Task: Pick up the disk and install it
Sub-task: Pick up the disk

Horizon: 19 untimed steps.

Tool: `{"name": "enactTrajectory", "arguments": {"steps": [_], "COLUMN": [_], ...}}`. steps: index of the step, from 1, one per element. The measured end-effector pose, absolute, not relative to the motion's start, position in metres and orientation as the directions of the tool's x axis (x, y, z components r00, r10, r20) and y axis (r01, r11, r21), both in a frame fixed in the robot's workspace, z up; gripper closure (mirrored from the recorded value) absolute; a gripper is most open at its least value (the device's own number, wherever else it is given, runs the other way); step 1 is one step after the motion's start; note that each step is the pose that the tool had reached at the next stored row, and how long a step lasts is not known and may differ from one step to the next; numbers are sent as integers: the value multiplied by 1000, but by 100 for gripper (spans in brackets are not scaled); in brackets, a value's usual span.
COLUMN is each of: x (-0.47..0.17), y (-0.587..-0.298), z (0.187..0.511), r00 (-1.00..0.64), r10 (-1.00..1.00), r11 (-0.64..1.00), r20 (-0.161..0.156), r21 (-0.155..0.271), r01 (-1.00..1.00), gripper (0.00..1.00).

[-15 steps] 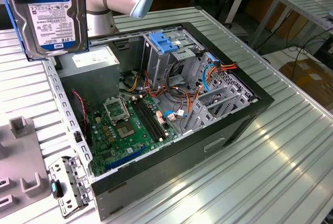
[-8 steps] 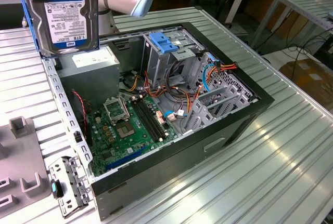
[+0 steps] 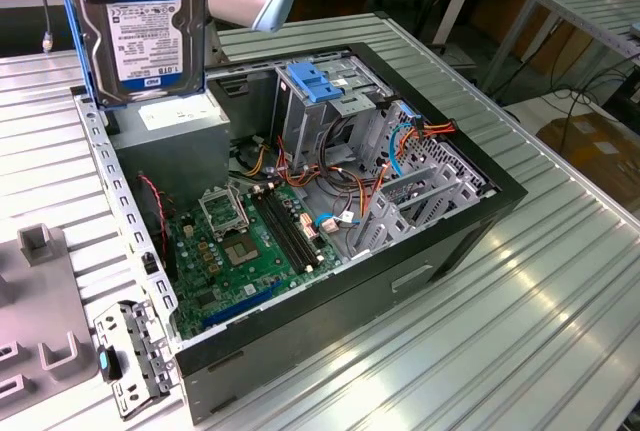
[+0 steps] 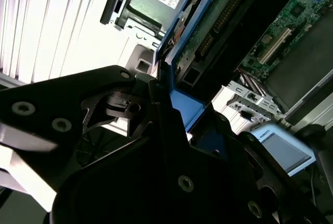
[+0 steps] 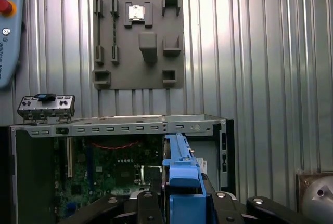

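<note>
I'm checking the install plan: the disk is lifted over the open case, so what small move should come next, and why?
Probably shift it toward the exterior view's right: the disk hangs in the jaws above the grey box, while the drive cage sits further right.

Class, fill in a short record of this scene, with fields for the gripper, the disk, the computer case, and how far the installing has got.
gripper: shut on the disk
disk: held upright in the air, label towards the exterior camera, above the case corner by the grey metal box
computer case: lying open on the ribbed metal table, motherboard exposed
drive cage: blue bracket on top
progress: disk picked up, not yet installed
</note>
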State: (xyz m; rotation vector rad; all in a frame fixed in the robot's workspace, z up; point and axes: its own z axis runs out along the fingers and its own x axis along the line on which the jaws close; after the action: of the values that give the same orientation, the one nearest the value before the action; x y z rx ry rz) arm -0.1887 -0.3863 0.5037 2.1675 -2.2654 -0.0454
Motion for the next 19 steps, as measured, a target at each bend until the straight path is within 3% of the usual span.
{"name": "enactTrajectory", "arguments": {"steps": [19], "x": [-185], "y": [-386], "z": [504], "r00": [-44], "r10": [-999], "r11": [44], "r20": [-16], "r21": [25], "r01": [-999], "gripper": [63]}}
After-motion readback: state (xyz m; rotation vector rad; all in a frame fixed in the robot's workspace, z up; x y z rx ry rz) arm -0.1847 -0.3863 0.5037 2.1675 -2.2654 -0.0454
